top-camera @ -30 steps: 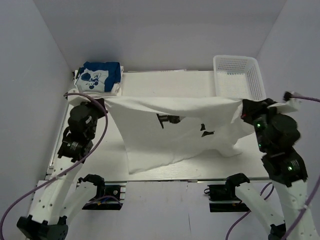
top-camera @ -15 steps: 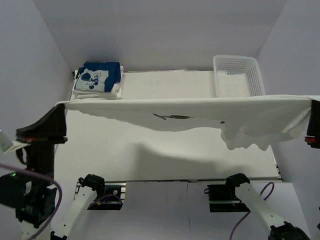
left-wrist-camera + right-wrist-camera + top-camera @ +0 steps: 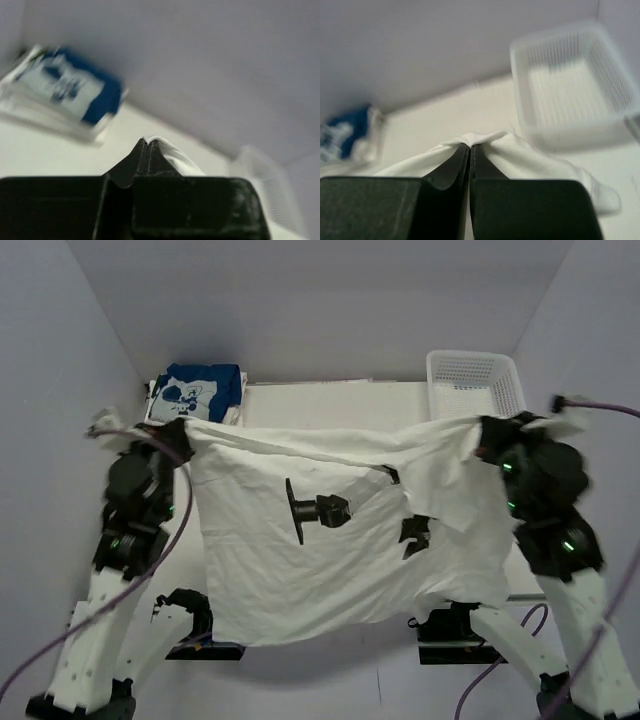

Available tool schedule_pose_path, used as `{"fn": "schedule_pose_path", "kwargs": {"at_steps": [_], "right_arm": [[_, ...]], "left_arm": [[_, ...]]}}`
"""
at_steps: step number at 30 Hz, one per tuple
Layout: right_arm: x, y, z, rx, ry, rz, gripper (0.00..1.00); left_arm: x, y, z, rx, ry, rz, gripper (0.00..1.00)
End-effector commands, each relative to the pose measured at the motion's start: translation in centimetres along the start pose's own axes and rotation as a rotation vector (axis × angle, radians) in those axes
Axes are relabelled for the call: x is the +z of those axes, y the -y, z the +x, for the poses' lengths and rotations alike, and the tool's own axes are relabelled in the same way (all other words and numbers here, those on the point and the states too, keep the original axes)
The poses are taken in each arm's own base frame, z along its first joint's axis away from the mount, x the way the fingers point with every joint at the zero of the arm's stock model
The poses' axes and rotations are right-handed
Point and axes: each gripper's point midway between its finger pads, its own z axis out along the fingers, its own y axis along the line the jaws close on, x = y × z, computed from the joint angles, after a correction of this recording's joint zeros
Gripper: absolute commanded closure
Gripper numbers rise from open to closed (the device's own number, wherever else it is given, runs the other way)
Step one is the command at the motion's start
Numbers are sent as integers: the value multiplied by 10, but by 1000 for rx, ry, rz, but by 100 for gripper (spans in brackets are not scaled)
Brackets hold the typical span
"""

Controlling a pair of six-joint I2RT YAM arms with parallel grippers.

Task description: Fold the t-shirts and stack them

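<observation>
Claws pinch 1 white t-shirt (image 3: 300,560) by its upper edge: left gripper (image 3: 182,430) at the left corner, right gripper (image 3: 487,437) at the right, cloth hanging spread above the table (image 3: 330,400). A thin pinch could slip and drop a corner; uneven lowering would bunch it.
</observation>
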Motion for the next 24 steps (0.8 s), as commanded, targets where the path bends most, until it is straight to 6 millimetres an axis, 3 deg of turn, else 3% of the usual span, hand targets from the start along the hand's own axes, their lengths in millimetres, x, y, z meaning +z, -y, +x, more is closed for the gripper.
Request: {"fn": "schedule_pose_path", "kwargs": {"at_steps": [1, 2, 3, 4, 5, 6, 7, 9, 10, 12, 13, 16, 18, 20, 21, 24], "right_arm": [[53, 18, 105, 39, -174, 99, 100], [56, 30, 143, 34, -249, 137, 100], [67, 40, 190, 59, -349, 189, 100], [68, 42, 213, 53, -400, 188, 100], [76, 39, 225, 62, -406, 168, 100], [76, 49, 262, 35, -501, 190, 90], [77, 52, 287, 8, -580, 194, 60], [82, 50, 306, -26, -667, 182, 29], [81, 51, 314, -49, -704, 184, 10], [73, 51, 321, -61, -754, 175, 10], [70, 50, 314, -46, -738, 172, 10], [44, 65, 320, -63, -780, 210, 10], [21, 57, 333, -76, -878, 130, 10], [-3, 63, 350, -67, -952, 114, 10], [-26, 67, 369, -61, -1045, 99, 10], [-43, 71, 388, -51, -1112, 100, 10]], "left_arm": [[31, -86, 110, 130, -202, -339, 100], [34, -98, 129, 136, -233, -388, 100], [39, -118, 163, 185, -307, -455, 100], [41, -134, 181, 222, -348, -503, 90], [44, -143, 196, 245, -378, -540, 42], [46, -156, 211, 275, -418, -578, 10], [51, -176, 227, 322, -455, -673, 0], [47, -195, 242, 353, -520, -776, 0], [56, -187, 245, 330, -542, -762, 0], [61, -183, 255, 321, -592, -737, 0], [63, -180, 257, 307, -597, -720, 0], [65, -162, 251, 267, -608, -642, 0], [55, -156, 260, 241, -668, -591, 0], [41, -153, 268, 227, -691, -565, 0], [32, -147, 278, 179, -730, -540, 0], [17, -131, 300, 92, -797, -392, 0]]}}
